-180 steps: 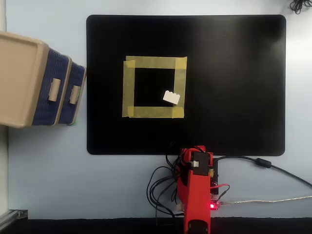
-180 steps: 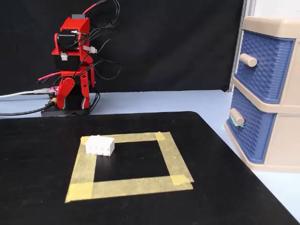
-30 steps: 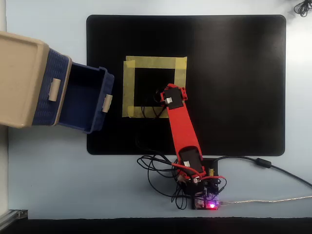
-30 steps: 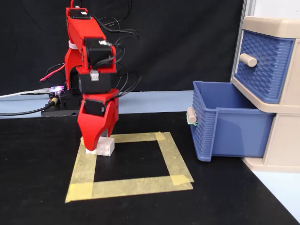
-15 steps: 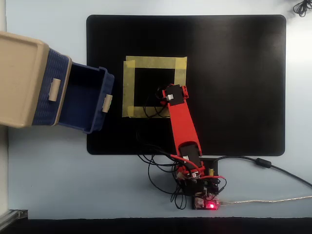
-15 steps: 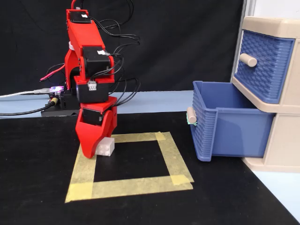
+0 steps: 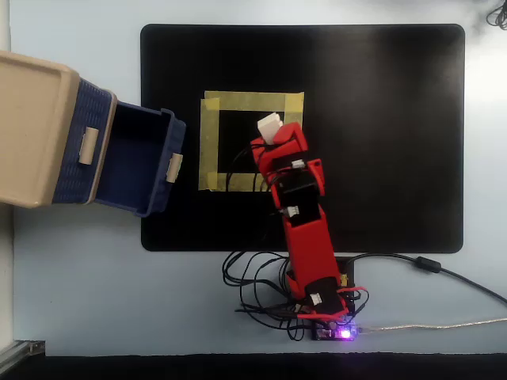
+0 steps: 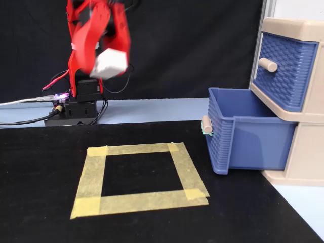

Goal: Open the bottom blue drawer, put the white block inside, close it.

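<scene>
My red gripper (image 8: 108,56) is shut on the white block (image 8: 110,63) and holds it high above the black mat. In the overhead view the white block (image 7: 269,126) sticks out of the gripper (image 7: 273,134) over the right part of the yellow tape square (image 7: 249,101). The bottom blue drawer (image 8: 238,132) is pulled out and empty, right of the tape square in the fixed view. In the overhead view the open drawer (image 7: 142,158) lies left of the gripper. The top blue drawer (image 8: 286,66) is closed.
The beige drawer cabinet (image 7: 36,131) stands at the mat's left edge in the overhead view. Black cables (image 7: 253,285) and the arm's base board (image 7: 333,324) lie at the near edge. The yellow tape square (image 8: 136,177) marks the black mat (image 7: 380,142).
</scene>
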Controlling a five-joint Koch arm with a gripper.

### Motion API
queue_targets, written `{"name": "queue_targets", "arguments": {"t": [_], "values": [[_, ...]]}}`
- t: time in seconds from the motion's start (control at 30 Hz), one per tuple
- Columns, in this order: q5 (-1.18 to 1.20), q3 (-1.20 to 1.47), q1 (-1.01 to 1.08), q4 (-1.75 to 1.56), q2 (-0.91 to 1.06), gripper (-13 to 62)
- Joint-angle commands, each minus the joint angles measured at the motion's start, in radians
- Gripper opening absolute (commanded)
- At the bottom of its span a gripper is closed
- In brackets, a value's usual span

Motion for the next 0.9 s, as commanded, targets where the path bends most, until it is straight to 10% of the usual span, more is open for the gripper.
{"name": "queue_targets", "arguments": {"t": [0.0, 0.13, 0.53, 0.7, 0.87], "values": [[-0.545, -0.077, -0.293, -0.032, -0.035, -8.0], [-0.988, -0.275, -0.465, -0.173, -0.209, -8.0], [-1.101, -0.583, -0.508, -0.202, -0.508, -6.8], [-1.14, -0.684, -0.512, -0.265, -0.6, 32.3], [-1.169, -0.71, -0.5, -0.213, -0.554, 34.0]]}}
